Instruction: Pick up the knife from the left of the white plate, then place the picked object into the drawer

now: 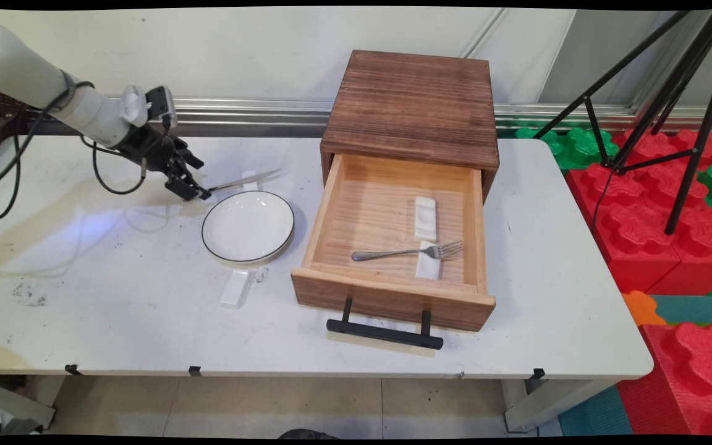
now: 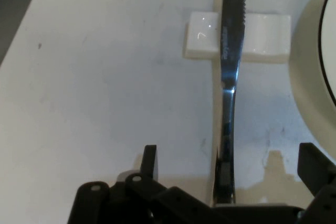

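Steel knife [image 2: 229,77], blade across white rest [image 2: 265,36]

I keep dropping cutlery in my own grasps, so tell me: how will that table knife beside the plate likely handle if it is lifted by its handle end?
The knife looks like polished metal, so probably stiff but slippery. It is long and thin, lying across a white rest; held at the handle end by the gripper, it may pivot or droop blade-down. Flat, it seems unlikely to roll.

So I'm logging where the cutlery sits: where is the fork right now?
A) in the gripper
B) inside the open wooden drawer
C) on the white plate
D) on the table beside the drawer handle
B: the fork lies inside the open drawer, its tines on a small white rest; the plate is bare, and the gripper is at the knife.
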